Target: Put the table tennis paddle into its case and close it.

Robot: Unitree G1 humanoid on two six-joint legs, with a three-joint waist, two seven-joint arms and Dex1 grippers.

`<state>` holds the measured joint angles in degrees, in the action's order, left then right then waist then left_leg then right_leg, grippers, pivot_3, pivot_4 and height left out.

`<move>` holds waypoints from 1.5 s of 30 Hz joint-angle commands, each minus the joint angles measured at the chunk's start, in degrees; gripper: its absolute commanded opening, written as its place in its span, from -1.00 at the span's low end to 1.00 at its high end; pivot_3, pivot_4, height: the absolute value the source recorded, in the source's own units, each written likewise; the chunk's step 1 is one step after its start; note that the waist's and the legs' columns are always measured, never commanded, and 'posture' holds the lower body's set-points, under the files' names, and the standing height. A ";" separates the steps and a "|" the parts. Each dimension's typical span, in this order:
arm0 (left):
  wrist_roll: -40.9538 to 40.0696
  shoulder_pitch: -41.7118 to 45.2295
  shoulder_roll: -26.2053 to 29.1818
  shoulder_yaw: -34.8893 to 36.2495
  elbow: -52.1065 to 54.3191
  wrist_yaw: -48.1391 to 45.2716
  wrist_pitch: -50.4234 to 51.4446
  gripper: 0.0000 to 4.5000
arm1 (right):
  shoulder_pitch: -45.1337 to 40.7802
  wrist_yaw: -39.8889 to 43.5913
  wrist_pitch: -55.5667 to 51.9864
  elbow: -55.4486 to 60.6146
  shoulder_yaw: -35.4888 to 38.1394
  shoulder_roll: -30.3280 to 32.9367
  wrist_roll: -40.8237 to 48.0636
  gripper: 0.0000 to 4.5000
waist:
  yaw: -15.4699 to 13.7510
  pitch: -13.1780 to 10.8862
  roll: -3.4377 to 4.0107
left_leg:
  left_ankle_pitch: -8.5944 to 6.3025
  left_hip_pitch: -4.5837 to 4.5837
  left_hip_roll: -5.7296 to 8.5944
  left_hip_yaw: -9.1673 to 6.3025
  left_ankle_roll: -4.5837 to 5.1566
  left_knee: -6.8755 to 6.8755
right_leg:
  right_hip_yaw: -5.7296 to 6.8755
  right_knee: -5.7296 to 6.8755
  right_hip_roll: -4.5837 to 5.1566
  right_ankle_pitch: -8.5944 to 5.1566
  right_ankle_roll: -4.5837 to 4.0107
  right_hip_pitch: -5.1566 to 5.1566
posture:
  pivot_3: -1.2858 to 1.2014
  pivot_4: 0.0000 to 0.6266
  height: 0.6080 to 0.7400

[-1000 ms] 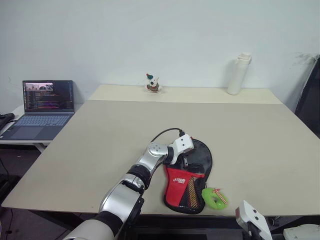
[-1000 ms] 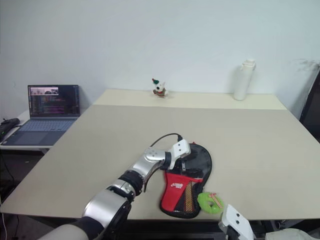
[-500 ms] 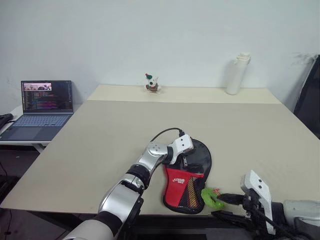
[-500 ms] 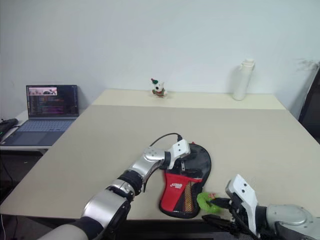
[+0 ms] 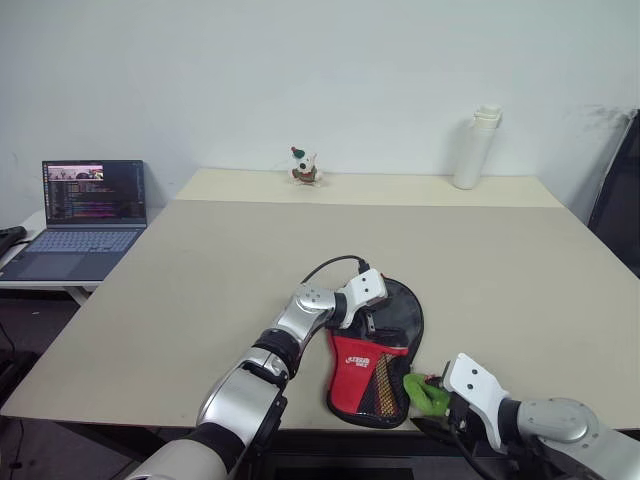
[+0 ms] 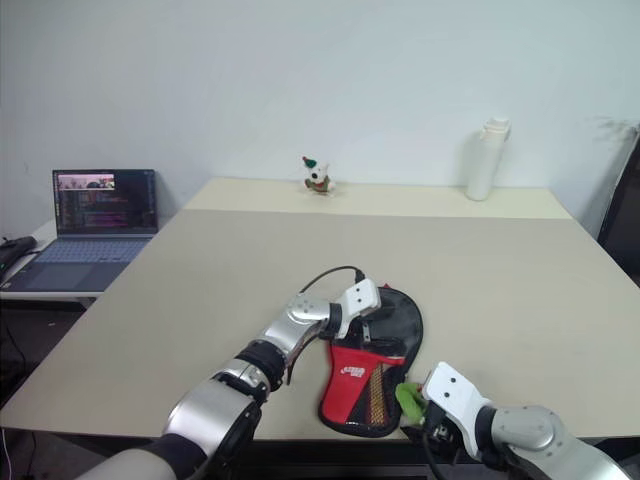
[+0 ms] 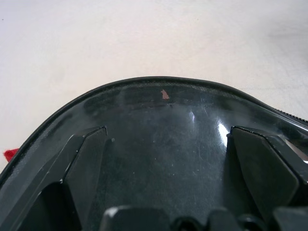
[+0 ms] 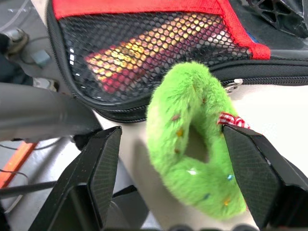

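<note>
The left gripper (image 7: 166, 159) still rests spread on the case (image 5: 385, 345), paddle unseen, presumably inside, while the right gripper (image 8: 175, 159) has come forward, fingers now apart around the green tag (image 8: 192, 144), suggesting the zip-closing is next.

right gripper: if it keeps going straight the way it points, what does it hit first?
Probably the green fuzzy ring: it sits between the right gripper's open fingers, dead ahead. The case lies just beyond it. Depth is hard to judge.
</note>
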<state>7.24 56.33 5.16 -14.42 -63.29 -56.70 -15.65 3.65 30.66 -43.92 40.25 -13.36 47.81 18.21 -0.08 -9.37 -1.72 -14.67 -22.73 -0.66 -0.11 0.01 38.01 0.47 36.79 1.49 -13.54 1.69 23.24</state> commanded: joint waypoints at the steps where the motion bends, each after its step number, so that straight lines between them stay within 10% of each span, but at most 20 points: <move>1: 2.59 -1.82 -0.64 -2.25 -1.34 0.08 0.73 1.00 | -1.16 -0.96 1.19 -0.55 -0.08 -0.93 -2.95 0.45 | -0.06 0.00 0.00 | 0.00 0.00 0.00 -0.01 0.00 0.00 | 0.00 0.00 0.00 0.00 0.00 0.00 | 0.03 -0.52 1.00; 11: 2.70 -2.43 -1.62 -2.95 -1.84 -3.63 1.93 1.00 | 2.31 2.87 -0.46 2.00 6.85 1.38 -1.49 -0.99 | -0.24 0.01 0.01 | 0.00 -0.02 0.02 -0.01 0.00 0.00 | 0.01 -0.01 0.00 0.00 0.00 0.00 | 0.03 -0.52 1.00; 45: 3.61 -2.90 -0.53 -3.89 -0.80 -1.08 3.31 1.00 | 8.86 16.82 2.59 19.20 -1.84 8.43 6.80 -0.99 | -0.68 0.16 -0.16 | 0.00 0.05 -0.01 -0.20 -0.01 0.02 | 0.05 0.00 0.02 -0.01 -0.01 -0.05 | 0.03 -0.52 1.00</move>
<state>7.54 55.65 3.84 -15.75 -62.19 -57.97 -14.15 13.15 47.32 -41.81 56.17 -15.13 55.93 24.45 -0.76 -9.21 -1.88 -14.67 -22.68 -0.67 -0.33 0.01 38.03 0.51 36.79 1.51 -13.56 1.67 23.19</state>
